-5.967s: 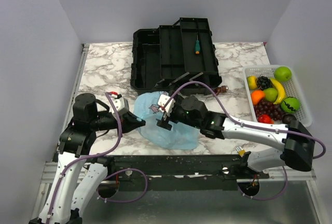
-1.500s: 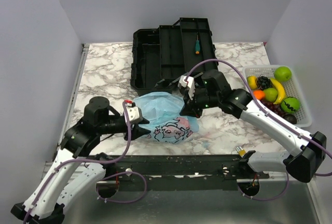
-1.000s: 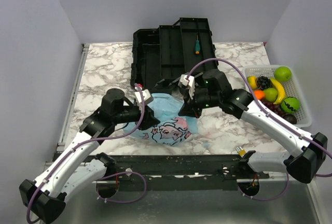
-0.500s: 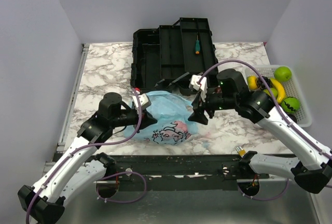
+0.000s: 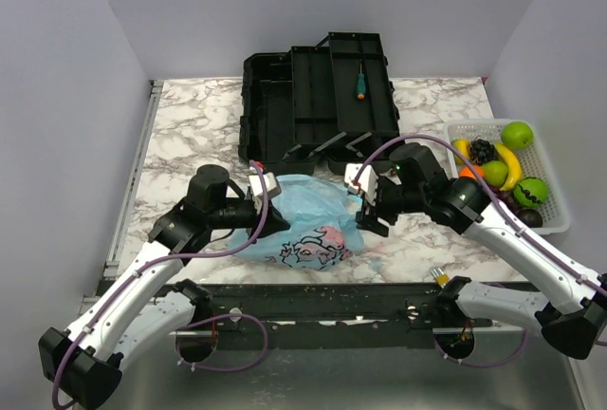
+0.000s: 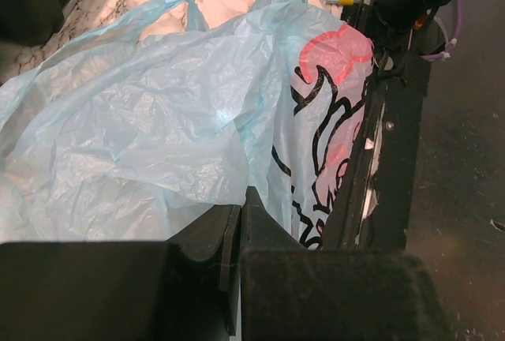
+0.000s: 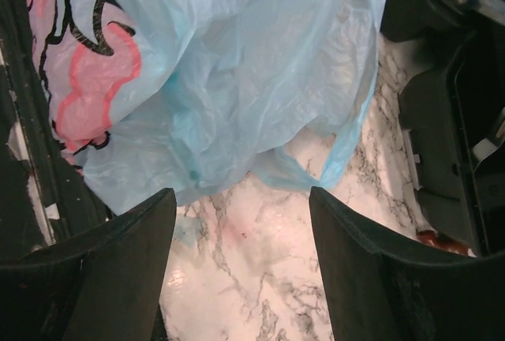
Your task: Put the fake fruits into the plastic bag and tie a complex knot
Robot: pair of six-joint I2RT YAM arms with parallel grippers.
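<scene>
Plastic bag, cartoon-printed
Left gripper pinched its blue film, jaws shut — right gripper gaped wide, empty.

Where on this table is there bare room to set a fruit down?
The table is bare left of the toolbox, and between the toolbox's far right corner and the basket. It is crowded at the front middle: bag, left pincer and right pincer together.

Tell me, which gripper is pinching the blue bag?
The left gripper, shut on the plastic bag; the right gripper stands open, holding nothing.
</scene>
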